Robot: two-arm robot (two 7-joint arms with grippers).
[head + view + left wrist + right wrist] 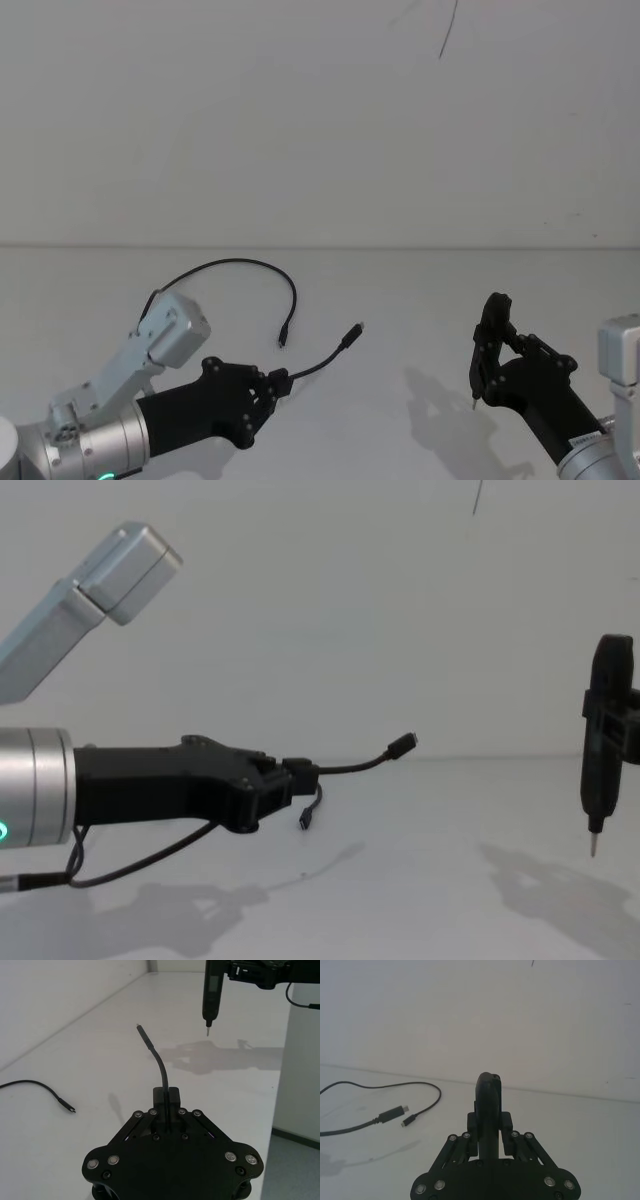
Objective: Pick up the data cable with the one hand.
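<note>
Left gripper point(278, 380): fingers closed on the data cable point(240, 263) near one plug; that end is raised off the surface point(420, 300); the far end lies slack. Grasp judged done, full lift outstanding; right gripper point(505, 340) parked, clamping a pen tool point(482, 360).

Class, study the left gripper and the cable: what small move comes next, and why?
Probably a short lift of the left gripper, kept shut: it clamps the data cable behind one plug, which juts above the table, while the other plug lies on it. The right gripper hovers aside with its tool.
</note>
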